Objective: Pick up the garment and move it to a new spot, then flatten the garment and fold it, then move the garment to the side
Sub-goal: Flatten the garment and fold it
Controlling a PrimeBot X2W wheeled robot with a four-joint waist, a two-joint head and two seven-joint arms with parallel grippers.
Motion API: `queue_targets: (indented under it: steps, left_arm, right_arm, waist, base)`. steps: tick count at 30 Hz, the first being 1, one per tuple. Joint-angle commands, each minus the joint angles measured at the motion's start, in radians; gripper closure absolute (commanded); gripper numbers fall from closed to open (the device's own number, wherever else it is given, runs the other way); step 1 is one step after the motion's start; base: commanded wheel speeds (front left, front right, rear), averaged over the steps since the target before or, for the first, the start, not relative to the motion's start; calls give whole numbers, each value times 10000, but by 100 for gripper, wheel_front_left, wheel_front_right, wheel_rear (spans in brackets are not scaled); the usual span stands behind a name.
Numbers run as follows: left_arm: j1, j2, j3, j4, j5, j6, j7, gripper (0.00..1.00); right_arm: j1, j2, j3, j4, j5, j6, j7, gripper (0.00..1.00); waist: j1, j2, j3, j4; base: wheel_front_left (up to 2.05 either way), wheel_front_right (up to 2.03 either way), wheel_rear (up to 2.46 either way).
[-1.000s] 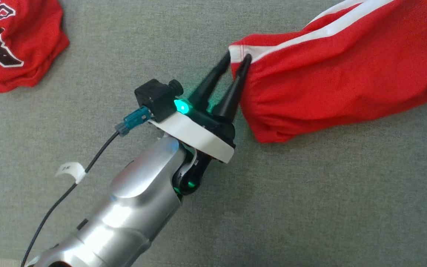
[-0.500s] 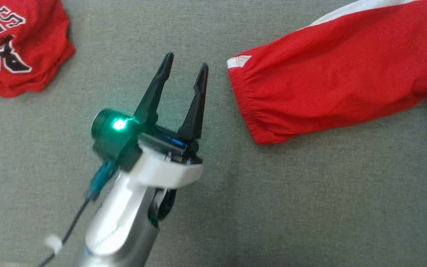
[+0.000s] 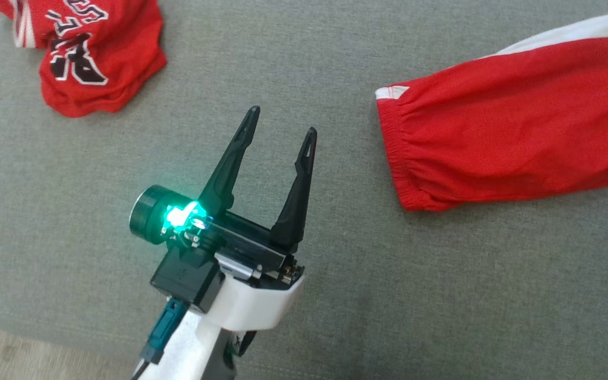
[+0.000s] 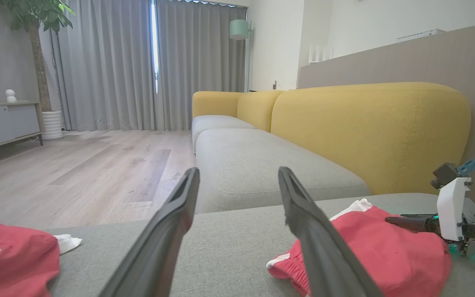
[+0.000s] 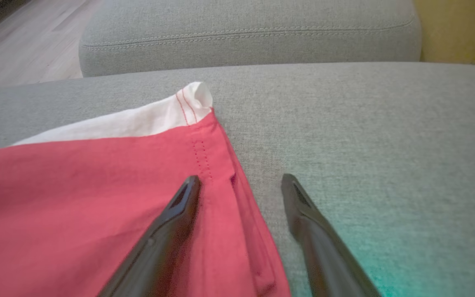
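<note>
Since a second ago the left gripper (image 3: 283, 120) has let go of the gathered edge (image 3: 395, 153) of the red garment (image 3: 510, 137) and drawn back toward the lower middle of the head view. Its two fingers now stand wide apart with nothing between them, clear of the cloth. That red garment lies stretched across the right side of the frame on the grey sofa cushion (image 3: 335, 295), its white stripe (image 3: 573, 34) along the top edge. It looks laid out rather than bunched, which suggests it was pulled taut from both ends and set down. In the right wrist view the right gripper (image 5: 239, 179) is also spread wide and holds nothing: one finger hovers over the red cloth by the stitched hem (image 5: 199, 159), the other over bare cushion, so it has probably released that corner too. A second red garment (image 3: 93, 58) with lettering sits crumpled in the upper left, well apart. Flattening looks nearly done; folding is probably next.
</note>
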Motion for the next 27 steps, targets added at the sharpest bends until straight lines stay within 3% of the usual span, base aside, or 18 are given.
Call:
queue_targets:
  steps: [1,2,3,13,22,27]
  left_arm:
    - [53,48,227,-381,136,58,-42,0]
    - [82,48,246,-367,155,67,-42,0]
    - [108,48,279,-346,166,74,-42,0]
    - [462,48,629,-154,281,5,-42,0]
    - [1032,47,1308,764,284,-169,-42,0]
    - [1175,50,1846,1235,640,-88,-42,0]
  right_arm:
    - [435,-122,285,73,248,65,405,35]
    - [513,-78,403,26,426,65,604,54]
    - [587,-68,558,-80,565,65,766,100]
    - [603,-547,1233,-195,506,65,42,100]
    - [1045,-1174,1018,-40,657,65,-858,100]
    - [1027,-1100,988,-313,633,65,-1354,100]
  waist:
    - [1,0,-91,67]
    - [1,0,-119,68]
    - [1,0,-150,52]
    - [1,0,-795,-1013]
    - [1,0,-1346,-2086]
    - [1,0,-1443,-2314]
  base:
    - [0,0,0]
    - [0,0,0]
    - [0,0,0]
    - [0,0,0]
    - [0,0,0]
    - [0,0,0]
